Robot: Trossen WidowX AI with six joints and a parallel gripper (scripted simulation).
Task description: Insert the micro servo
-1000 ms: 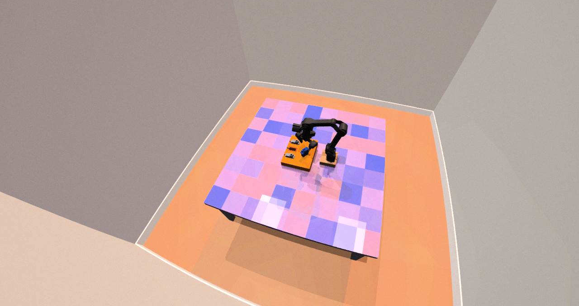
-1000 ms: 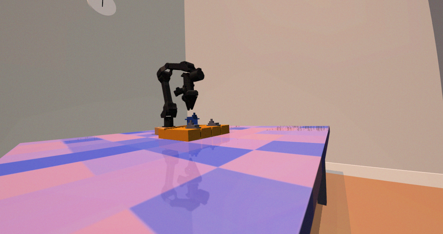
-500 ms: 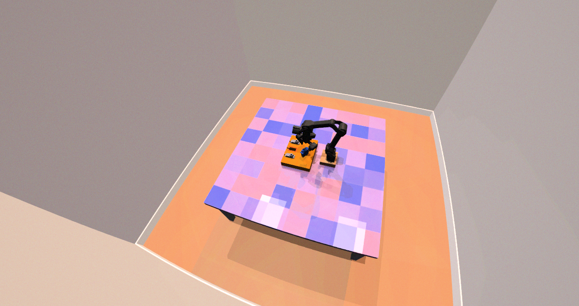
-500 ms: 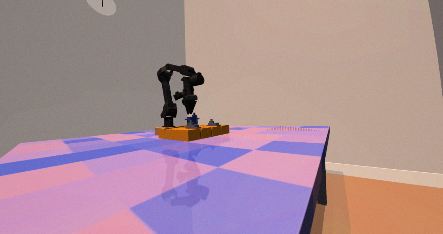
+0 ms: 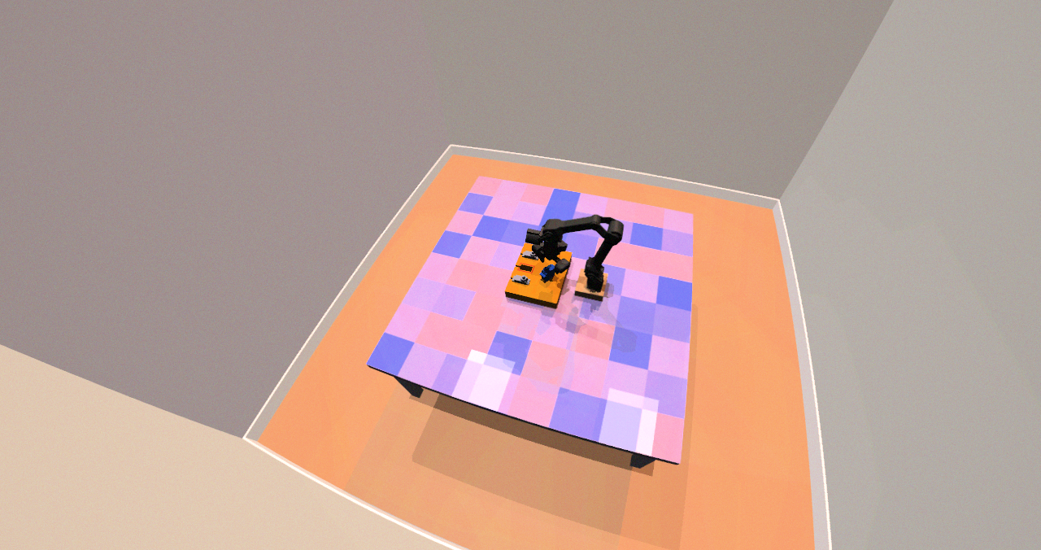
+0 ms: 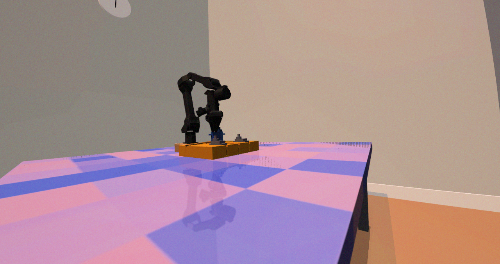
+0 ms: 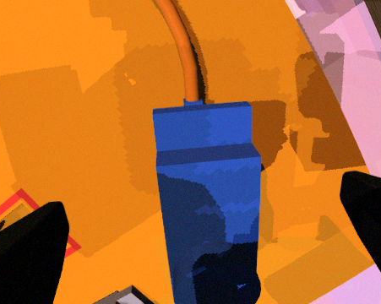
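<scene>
The loose blue micro servo (image 5: 547, 273) (image 6: 219, 136) (image 7: 207, 181) stands on the orange deck (image 5: 531, 297) (image 6: 195, 152) (image 7: 42, 34), outside the pocket. Its ears stick out sideways above the deck in the exterior view. Its orange cable (image 7: 186, 51) leaves the far end of the body in the wrist view. My gripper (image 6: 215, 130) (image 7: 207, 201) is open and low over the servo, one finger on each side, with nothing held. The fingertips are hard to make out in the top view. The red-outlined empty pocket (image 5: 525, 268) also shows its outline (image 7: 4, 207) partly behind the left finger.
Two grey servos sit in the deck on either side of the pocket, one (image 5: 520, 279) (image 6: 217, 142) nearer the top camera and one (image 5: 529, 254) beyond. The arm's base plate (image 5: 590, 292) is beside the deck. The deck edge and tiled table (image 7: 367, 127) show right in the wrist view.
</scene>
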